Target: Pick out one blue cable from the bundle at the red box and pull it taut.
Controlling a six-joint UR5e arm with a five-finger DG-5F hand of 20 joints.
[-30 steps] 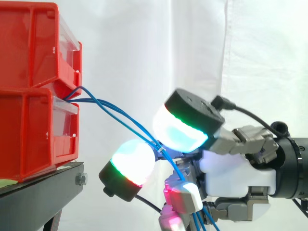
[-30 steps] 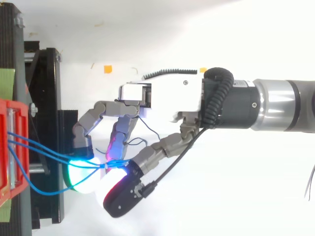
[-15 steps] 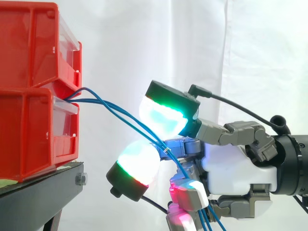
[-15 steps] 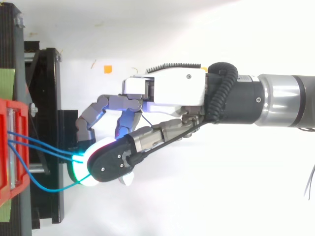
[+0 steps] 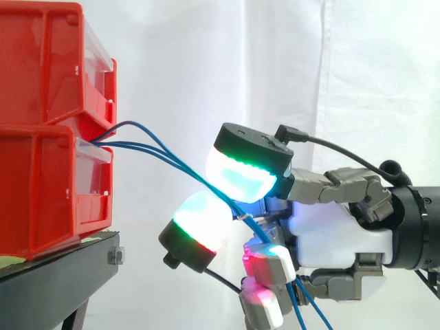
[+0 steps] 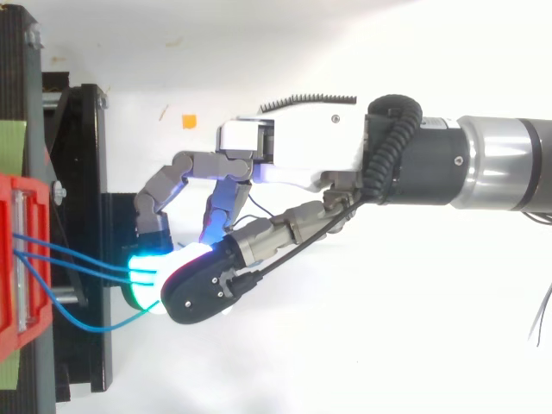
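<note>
Three thin blue cables [image 5: 159, 155] come out of the gap between the two stacked red bins [image 5: 48, 130] and slope down to the right into my hand [image 5: 331, 237]. Its fingers are curled: one cyan-glowing pad [image 5: 242, 180] sits on top of the cables and a second pad [image 5: 203, 221] just beneath them, pinching the bundle between them. Below the hand the cables run on downward. From above, the cables [image 6: 82, 263] leave the red bin [image 6: 10, 267] and vanish under my hand's [image 6: 302, 151] pads; one of them sags in a loop [image 6: 86, 326].
The bins stand on a black stand [image 5: 65, 269] at the left, before a white curtain [image 5: 206, 69]. In the top view an orange marker [image 6: 189, 121] lies on the white floor and green tape [image 6: 13, 147] sits by the stand's edge.
The upper pad has swung over the cables and come down onto them, closing against the lower pad. The hand has shifted slightly to the right; the cables look a bit straighter.
</note>
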